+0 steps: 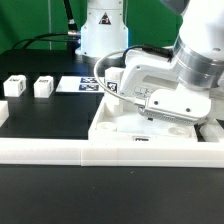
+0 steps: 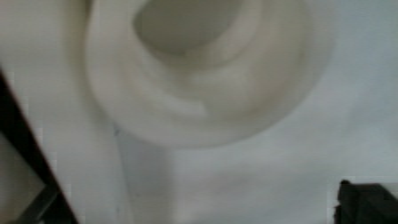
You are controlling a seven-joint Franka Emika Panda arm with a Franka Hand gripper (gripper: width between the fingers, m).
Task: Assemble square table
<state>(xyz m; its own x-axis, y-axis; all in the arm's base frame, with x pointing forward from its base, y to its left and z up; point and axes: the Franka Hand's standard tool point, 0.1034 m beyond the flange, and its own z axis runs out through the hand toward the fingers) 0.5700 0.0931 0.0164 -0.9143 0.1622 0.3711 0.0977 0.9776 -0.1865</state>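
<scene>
Bench note for you, operator: your hand (image 1: 148, 106) sat low over the square tabletop (image 1: 112, 128). Its white housing was tilted and covered much of the top's far part in the exterior view.

Hand state: the fingers were hidden behind the housing in the exterior view. The hand was open.

Wrist view: it was filled almost wholly by blurred white plastic with a round hole (image 2: 205, 45) close under the hand. A small dark shape sat at one corner, unidentified.

Tabletop: it lay flat on the black desk (image 1: 50, 125), directly beneath the hand. Its near rim was just beside the long white border rail (image 1: 60, 150), which ran across on the camera side of the hand.

Legs: one block leg (image 1: 15, 86) and another block leg (image 1: 43, 87) lay side by side on the desk, well apart from the hand, toward the exterior view's left.

The marker board (image 1: 85, 85) lay between those legs and the hand
</scene>
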